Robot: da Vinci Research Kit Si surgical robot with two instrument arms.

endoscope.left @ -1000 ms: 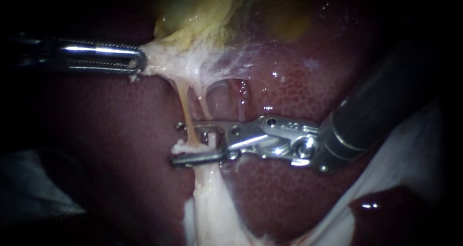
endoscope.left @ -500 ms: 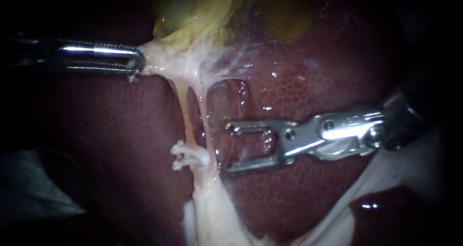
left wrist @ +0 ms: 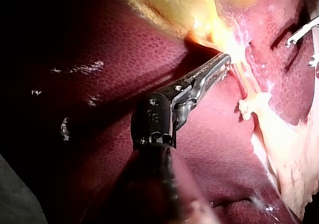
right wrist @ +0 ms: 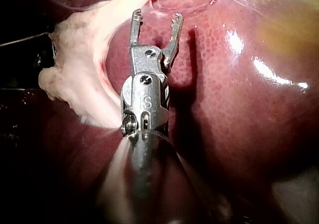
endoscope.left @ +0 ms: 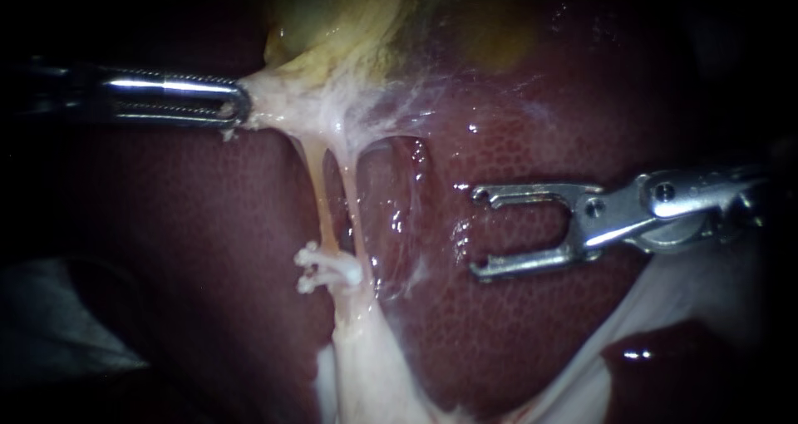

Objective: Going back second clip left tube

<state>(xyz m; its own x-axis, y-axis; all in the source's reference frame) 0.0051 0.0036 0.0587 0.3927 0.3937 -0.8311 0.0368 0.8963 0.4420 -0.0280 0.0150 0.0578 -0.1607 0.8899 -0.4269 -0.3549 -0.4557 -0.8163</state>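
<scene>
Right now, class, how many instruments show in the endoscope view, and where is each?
2. The left instrument grips pale tissue beside the gallbladder; the right instrument, jaws open and empty, hangs over the liver, clear of the clip on the tube. None looks hidden.

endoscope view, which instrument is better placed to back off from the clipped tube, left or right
Right, probably. The right instrument has open, empty jaws over the liver, clear of the clip on the tube. The left instrument is shut on pale tissue, holding the tubes taut.
</scene>
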